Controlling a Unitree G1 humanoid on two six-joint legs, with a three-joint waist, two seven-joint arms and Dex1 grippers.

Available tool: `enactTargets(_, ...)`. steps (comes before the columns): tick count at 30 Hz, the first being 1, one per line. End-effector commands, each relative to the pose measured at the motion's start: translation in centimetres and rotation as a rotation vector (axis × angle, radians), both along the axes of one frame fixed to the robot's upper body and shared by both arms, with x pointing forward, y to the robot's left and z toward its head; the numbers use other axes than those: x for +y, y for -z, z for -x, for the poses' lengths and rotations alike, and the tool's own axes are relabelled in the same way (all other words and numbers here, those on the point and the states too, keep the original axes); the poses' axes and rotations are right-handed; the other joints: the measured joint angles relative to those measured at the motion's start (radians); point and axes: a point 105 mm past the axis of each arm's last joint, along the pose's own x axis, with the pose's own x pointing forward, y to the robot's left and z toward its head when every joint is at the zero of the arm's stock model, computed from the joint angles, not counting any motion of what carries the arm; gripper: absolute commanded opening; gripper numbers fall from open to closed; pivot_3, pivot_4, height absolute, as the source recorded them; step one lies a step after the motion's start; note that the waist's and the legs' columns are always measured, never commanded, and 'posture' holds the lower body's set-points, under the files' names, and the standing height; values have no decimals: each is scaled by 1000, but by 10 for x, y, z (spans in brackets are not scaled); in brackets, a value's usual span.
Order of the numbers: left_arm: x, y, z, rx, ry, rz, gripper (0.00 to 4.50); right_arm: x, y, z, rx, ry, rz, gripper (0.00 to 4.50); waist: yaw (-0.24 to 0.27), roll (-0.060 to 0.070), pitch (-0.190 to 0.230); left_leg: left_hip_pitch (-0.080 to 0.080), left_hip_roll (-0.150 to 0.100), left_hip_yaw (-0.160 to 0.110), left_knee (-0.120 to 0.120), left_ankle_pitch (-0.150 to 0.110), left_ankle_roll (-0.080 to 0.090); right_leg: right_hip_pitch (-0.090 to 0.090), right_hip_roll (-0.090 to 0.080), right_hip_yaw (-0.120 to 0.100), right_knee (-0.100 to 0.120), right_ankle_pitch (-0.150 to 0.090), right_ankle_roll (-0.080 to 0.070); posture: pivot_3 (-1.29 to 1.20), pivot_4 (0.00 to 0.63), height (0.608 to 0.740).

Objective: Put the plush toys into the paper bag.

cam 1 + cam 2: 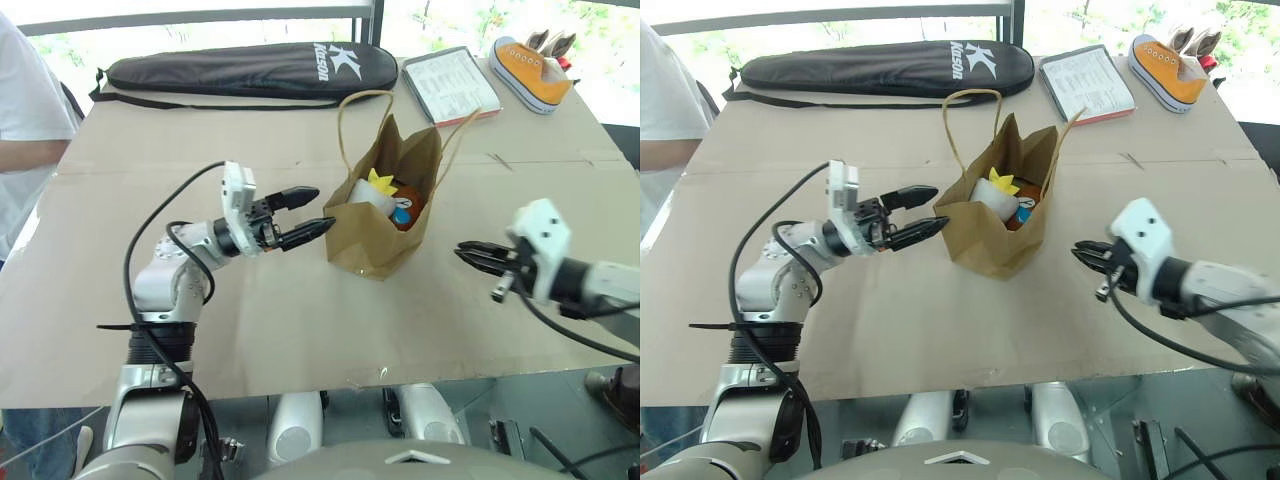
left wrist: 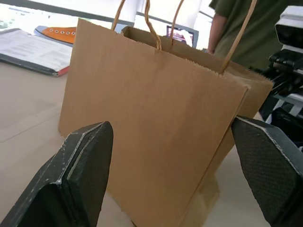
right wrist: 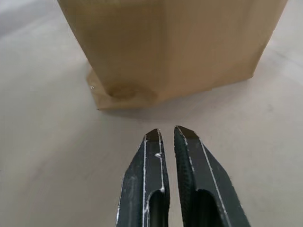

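With both toys [image 1: 385, 200] sitting inside it, bag [image 1: 365, 235] stands upright mid-table [image 1: 250, 320]. Left gripper [image 1: 310, 212] just beside bag's left face, jaws spread wide, empty. Right gripper [image 1: 464, 252] near bag's right side, not touching, jaws clenched on nothing.

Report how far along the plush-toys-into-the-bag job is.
Done, as far as visible: the white plush toy with the yellow tuft sits inside the paper bag, something orange-red beside it, likely the second toy. No toy lies on the table. In hand: nothing. The left gripper is open beside the bag; the right gripper is shut, empty, apart from it. Left: apparently nothing beyond confirming the second toy.
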Motion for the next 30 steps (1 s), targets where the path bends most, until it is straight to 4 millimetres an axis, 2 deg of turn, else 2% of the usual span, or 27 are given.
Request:
enactTargets(1,7,-4,-14,-29,-102,-9,4235,13,14,-25,-77,-40,67,66,1,0,0,0,0,0,0,0,0,0,0,0,0,0,0,0,150,740)
enactTargets(5,17,-17,-18,-51,-136,29,4235,16,15,-36,-101,-62,102,66,11,1,1,-3,0,0,-1,0,0,-3,1,0,1,1,2,0,150,740)
enactTargets(8,19,-34,-9,-57,-77,110,4235,14,13,-39,-113,-65,104,66,12,1,1,-3,0,-1,-1,0,0,-3,1,-1,1,1,2,0,150,740)
enactTargets(13,25,-42,8,-34,44,118,4235,20,8,-40,-130,-78,79,66,10,1,1,-3,0,-1,-1,0,0,-2,1,-1,1,1,2,0,150,740)
enactTargets(20,41,-48,-28,-66,-132,79,4235,34,2,-39,-143,-109,37,66,13,1,1,-2,0,-1,0,0,0,-1,1,-1,2,1,2,0,150,740)
enactTargets(25,22,-19,-45,-43,-146,-72,4235,45,5,-38,-143,-122,37,66,12,1,1,-2,-1,-1,0,0,0,-1,0,-1,2,2,2,0,150,740)
enactTargets(30,-7,-1,-46,-41,-69,-114,4235,61,11,-45,-137,-130,15,66,10,1,1,-3,-1,-1,0,0,0,-2,1,-1,2,2,2,0,150,740)
